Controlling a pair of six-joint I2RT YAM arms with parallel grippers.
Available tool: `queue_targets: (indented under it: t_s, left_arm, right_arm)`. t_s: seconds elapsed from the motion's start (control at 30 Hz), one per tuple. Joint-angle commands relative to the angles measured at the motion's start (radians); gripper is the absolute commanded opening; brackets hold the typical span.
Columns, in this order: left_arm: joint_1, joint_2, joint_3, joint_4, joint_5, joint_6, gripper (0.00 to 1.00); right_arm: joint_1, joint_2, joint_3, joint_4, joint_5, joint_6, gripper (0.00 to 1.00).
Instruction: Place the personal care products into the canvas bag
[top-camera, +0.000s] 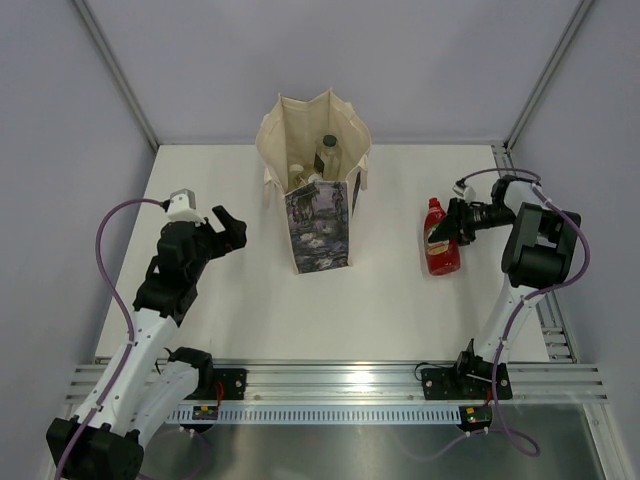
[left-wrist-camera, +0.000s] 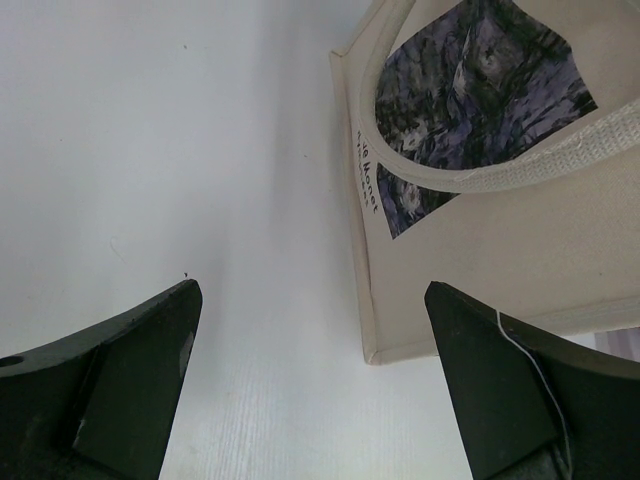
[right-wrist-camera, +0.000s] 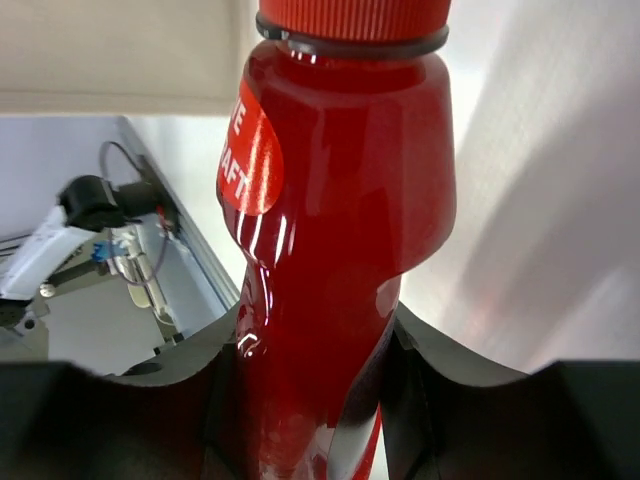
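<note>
The flat red bottle (top-camera: 441, 240) is sitting right of centre in the top view, well apart from the canvas bag (top-camera: 318, 225), which is standing upright in the upper middle of the frame with its mouth gaping. The bottle's long axis is running nearly up and down the frame, its red cap pointing toward the upper edge and its base toward the lower one. Whether it is resting on the table (top-camera: 250, 310) or hanging just off it I cannot tell.

The right gripper (top-camera: 455, 225) is reaching in from the right and squeezing its fingers across the bottle's pinched waist. The right wrist view is showing the bottle (right-wrist-camera: 340, 200) wedged between the dark fingers (right-wrist-camera: 440, 370). Gripping crosswise at the narrowest part is probably keeping the slick shape from slipping during the carry.

A dark-capped bottle (top-camera: 329, 143) is already standing inside the bag. The left gripper (top-camera: 228, 228) is hovering left of the bag with its fingers spread wide and holding nothing, likely placed to steady the cloth wall (left-wrist-camera: 500, 250)
</note>
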Motion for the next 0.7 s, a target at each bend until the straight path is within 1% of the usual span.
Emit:
queue_targets:
  t_s: [0.0, 0.1, 0.13, 0.17, 0.2, 0.23, 0.27, 0.3, 0.33, 0.37, 0.4, 0.43, 0.5, 0.53, 0.6, 0.63, 0.67]
  left_arm:
    - [0.005, 0.01, 0.055, 0.037, 0.002, -0.009, 0.99]
    - [0.005, 0.016, 0.062, 0.039, 0.004, -0.009, 0.99]
    - [0.005, 0.022, 0.068, 0.04, 0.004, -0.009, 0.99]
    - [0.005, 0.025, 0.069, 0.043, 0.005, -0.009, 0.99]
    - [0.007, 0.03, 0.072, 0.046, 0.007, -0.011, 0.99]
    - [0.007, 0.037, 0.077, 0.049, 0.01, -0.011, 0.99]
    - [0.007, 0.04, 0.078, 0.053, 0.01, -0.011, 0.99]
    - [0.007, 0.043, 0.08, 0.056, 0.013, -0.011, 0.99]
    - [0.007, 0.051, 0.082, 0.059, 0.016, -0.012, 0.99]
    - [0.007, 0.054, 0.085, 0.06, 0.018, -0.012, 0.99]
    - [0.007, 0.056, 0.085, 0.062, 0.019, -0.012, 0.99]
    - [0.008, 0.059, 0.086, 0.065, 0.021, -0.012, 0.99]
    - [0.008, 0.066, 0.094, 0.065, 0.025, -0.012, 0.99]
    - [0.008, 0.066, 0.095, 0.065, 0.027, -0.011, 0.99]
    - [0.008, 0.068, 0.098, 0.063, 0.03, -0.012, 0.99]
    - [0.008, 0.066, 0.098, 0.062, 0.031, -0.012, 0.99]
    - [0.008, 0.066, 0.097, 0.062, 0.035, -0.014, 0.99]
  right_arm:
    - [0.0, -0.059, 0.11, -0.071, -0.307, 0.02, 0.0]
    - [0.002, -0.1, 0.19, 0.01, -0.367, 0.142, 0.0]
    - [0.002, -0.126, 0.231, 0.044, -0.373, 0.231, 0.0]
    - [0.005, -0.141, 0.253, 0.125, -0.375, 0.286, 0.0]
    - [0.008, -0.157, 0.274, 0.17, -0.356, 0.396, 0.0]
    - [0.011, -0.183, 0.312, 0.222, -0.349, 0.451, 0.0]
    - [0.014, -0.194, 0.331, 0.332, -0.345, 0.509, 0.0]
    - [0.025, -0.215, 0.346, 0.392, -0.333, 0.648, 0.0]
    - [0.034, -0.224, 0.38, 0.458, -0.322, 0.708, 0.0]
    - [0.045, -0.23, 0.401, 0.566, -0.303, 0.765, 0.0]
    - [0.077, -0.235, 0.424, 0.609, -0.29, 0.849, 0.0]
    - [0.097, -0.231, 0.498, 0.635, -0.275, 0.871, 0.0]
    - [0.14, -0.199, 0.593, 0.644, -0.238, 0.902, 0.0]
    - [0.188, -0.185, 0.692, 0.646, -0.224, 0.911, 0.0]
    - [0.239, -0.153, 0.774, 0.673, -0.178, 0.927, 0.0]
    - [0.291, -0.14, 0.855, 0.681, -0.158, 0.922, 0.0]
    - [0.328, -0.128, 0.898, 0.698, -0.126, 0.921, 0.0]
